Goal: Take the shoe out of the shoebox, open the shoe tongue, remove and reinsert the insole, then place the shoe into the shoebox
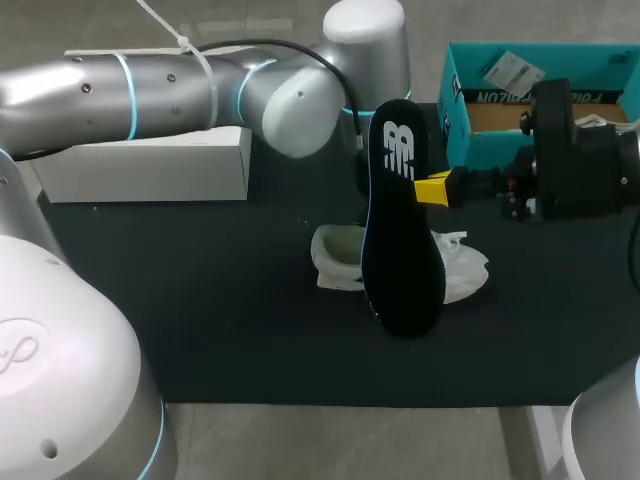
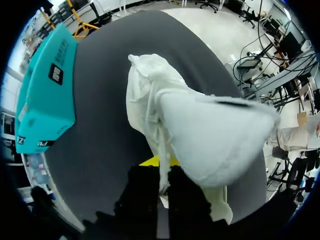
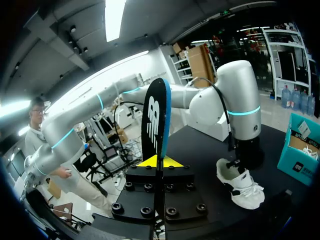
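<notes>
Sideways, right gripper (image 1: 433,188) with upright insole (image 1: 400,250) tight between its fingers.

I count one white shoe (image 1: 337,260), one black insole (image 1: 400,255), one teal shoebox (image 1: 453,100) and one white box (image 1: 150,168), all on a single dark table (image 1: 200,320). Two arms of mine show: one left arm (image 1: 150,90), one right arm (image 1: 605,438).
</notes>
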{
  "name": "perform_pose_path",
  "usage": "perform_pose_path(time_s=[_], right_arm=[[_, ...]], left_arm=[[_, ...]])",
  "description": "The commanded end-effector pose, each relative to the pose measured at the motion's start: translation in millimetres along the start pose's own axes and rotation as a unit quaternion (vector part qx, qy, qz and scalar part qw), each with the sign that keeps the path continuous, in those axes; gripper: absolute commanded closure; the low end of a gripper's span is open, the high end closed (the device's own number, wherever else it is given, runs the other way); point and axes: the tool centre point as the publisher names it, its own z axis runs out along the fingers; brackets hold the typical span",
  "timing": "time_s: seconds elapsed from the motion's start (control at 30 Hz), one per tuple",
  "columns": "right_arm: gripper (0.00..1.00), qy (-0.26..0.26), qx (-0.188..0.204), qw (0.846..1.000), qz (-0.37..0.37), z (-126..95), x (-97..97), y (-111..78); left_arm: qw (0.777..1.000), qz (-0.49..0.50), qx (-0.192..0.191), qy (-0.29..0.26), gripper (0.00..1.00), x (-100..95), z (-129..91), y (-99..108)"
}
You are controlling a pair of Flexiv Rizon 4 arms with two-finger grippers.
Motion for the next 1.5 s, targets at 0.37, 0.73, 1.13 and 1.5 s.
perform_pose_path(time_s=[0.37, 0.73, 1.13, 1.5], right_arm=[[1.0, 0.0, 0.001, 1.0, 0.001, 2.9, -1.2, 1.2], [1.0, 0.0, 0.001, 1.0, 0.001, 2.9, -1.2, 1.2], [1.0, 0.0, 0.001, 1.0, 0.001, 2.9, -1.2, 1.2], [1.0, 0.0, 0.001, 1.0, 0.001, 2.9, -1.2, 1.2]], left_arm=[[0.825, 0.553, -0.009, 0.114, 1.0, -10.4, -50.2, 13.2], [0.788, 0.608, 0.002, 0.092, 1.0, -8.3, -56.2, 9.0], [0.778, 0.622, 0.011, 0.083, 1.0, -13.3, -51.7, 5.7], [0.794, 0.598, -0.018, 0.108, 1.0, -13.6, -51.2, 19.4]])
